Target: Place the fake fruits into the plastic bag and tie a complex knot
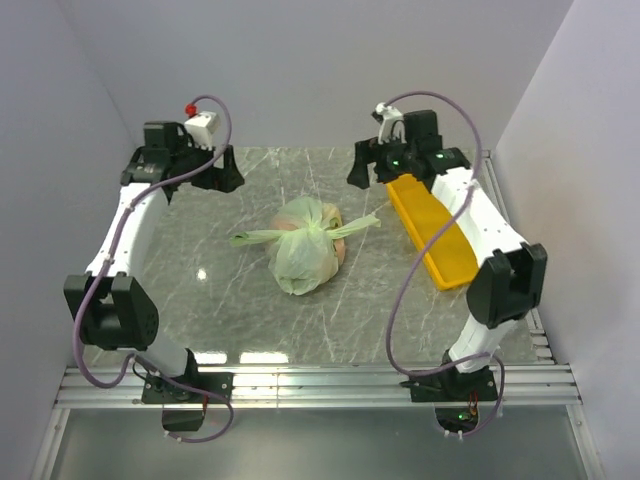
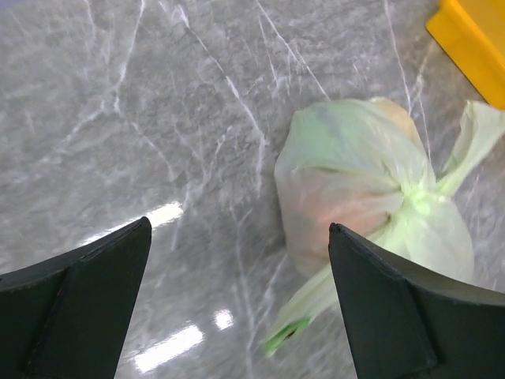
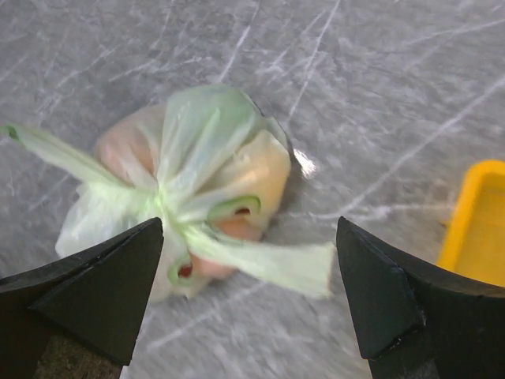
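The pale-green plastic bag (image 1: 303, 250) lies in the middle of the table, bulging with the fake fruits, which show only as orange and yellow shapes through the film. Its handles are tied in a knot (image 1: 322, 231) with two thin tails sticking out left and right. The bag also shows in the left wrist view (image 2: 355, 178) and the right wrist view (image 3: 189, 181). My left gripper (image 1: 232, 178) is open and empty at the far left, apart from the bag. My right gripper (image 1: 362, 172) is open and empty at the far right, apart from the bag.
A yellow rectangular tray (image 1: 432, 232) lies along the right side under my right arm; its corner shows in the left wrist view (image 2: 473, 39) and the right wrist view (image 3: 477, 221). Grey walls close in the table on three sides.
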You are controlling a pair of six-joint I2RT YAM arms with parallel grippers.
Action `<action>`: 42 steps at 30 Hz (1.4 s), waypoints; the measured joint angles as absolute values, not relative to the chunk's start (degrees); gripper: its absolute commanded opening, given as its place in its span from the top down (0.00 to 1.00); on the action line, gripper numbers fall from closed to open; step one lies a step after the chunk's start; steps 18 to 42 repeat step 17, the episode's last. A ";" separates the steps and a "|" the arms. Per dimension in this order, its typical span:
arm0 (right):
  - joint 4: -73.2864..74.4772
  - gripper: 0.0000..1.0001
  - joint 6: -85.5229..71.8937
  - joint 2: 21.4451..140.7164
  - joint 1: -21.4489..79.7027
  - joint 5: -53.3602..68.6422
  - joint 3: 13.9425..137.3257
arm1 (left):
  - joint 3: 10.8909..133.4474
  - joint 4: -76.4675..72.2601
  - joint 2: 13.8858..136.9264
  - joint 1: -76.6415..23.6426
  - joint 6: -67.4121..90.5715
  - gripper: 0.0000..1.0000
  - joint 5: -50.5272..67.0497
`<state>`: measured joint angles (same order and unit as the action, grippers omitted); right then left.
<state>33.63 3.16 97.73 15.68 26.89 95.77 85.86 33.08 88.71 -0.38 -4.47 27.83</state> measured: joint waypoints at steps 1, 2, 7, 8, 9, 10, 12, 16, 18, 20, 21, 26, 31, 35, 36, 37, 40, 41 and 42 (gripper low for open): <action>31.83 0.02 1.37 99.29 16.49 26.37 95.98 | 85.97 32.14 89.56 -1.72 -2.68 0.01 25.82; 30.52 0.02 -0.08 100.73 17.39 25.96 96.01 | 86.46 31.73 90.63 -2.85 -1.21 0.01 24.21; 26.13 0.02 -3.53 104.84 22.09 23.03 94.52 | 87.94 30.65 98.39 -6.81 3.90 0.01 17.12; 25.56 0.02 -3.84 104.84 22.63 22.83 93.86 | 87.88 30.76 99.29 -6.98 4.36 0.01 16.43; 24.40 0.02 -4.21 104.77 23.42 22.61 92.79 | 87.61 30.76 100.12 -7.01 4.97 0.01 15.75; 23.38 0.01 -4.58 104.60 24.12 22.41 91.74 | 87.15 30.79 100.51 -7.01 5.43 0.01 15.03; 21.89 0.01 -5.06 104.31 25.17 21.98 89.58 | 86.17 30.81 100.62 -6.98 6.09 0.01 14.33; 21.17 0.01 -5.50 104.09 26.15 21.67 87.09 | 84.88 29.26 100.29 -7.55 6.94 0.01 13.15; 21.04 0.01 -5.50 104.03 26.22 21.58 86.83 | 84.53 28.97 100.12 -7.86 6.94 0.01 12.93; 21.04 0.01 -5.50 104.03 26.22 21.58 86.83 | 84.53 28.97 100.12 -7.86 6.94 0.01 12.93; 21.04 0.01 -5.50 104.03 26.22 21.58 86.83 | 84.53 28.97 100.12 -7.86 6.94 0.01 12.93; 21.04 0.01 -5.50 104.03 26.22 21.58 86.83 | 84.53 28.97 100.12 -7.86 6.94 0.01 12.93; 21.04 0.01 -5.50 104.03 26.22 21.58 86.83 | 84.53 28.97 100.12 -7.86 6.94 0.01 12.93; 21.04 0.01 -5.50 104.03 26.22 21.58 86.83 | 84.53 28.97 100.12 -7.86 6.94 0.01 12.93; 21.04 0.01 -5.50 104.03 26.22 21.58 86.83 | 84.53 28.97 100.12 -7.86 6.94 0.01 12.93; 21.04 0.01 -5.50 104.03 26.22 21.58 86.83 | 84.53 28.97 100.12 -7.86 6.94 0.01 12.93; 21.04 0.01 -5.50 104.03 26.22 21.58 86.83 | 84.53 28.97 100.12 -7.86 6.94 0.01 12.93; 21.04 0.01 -5.50 104.03 26.22 21.58 86.83 | 84.53 28.97 100.12 -7.86 6.94 0.01 12.93; 21.04 0.01 -5.50 104.03 26.22 21.58 86.83 | 84.53 28.97 100.12 -7.86 6.94 0.01 12.93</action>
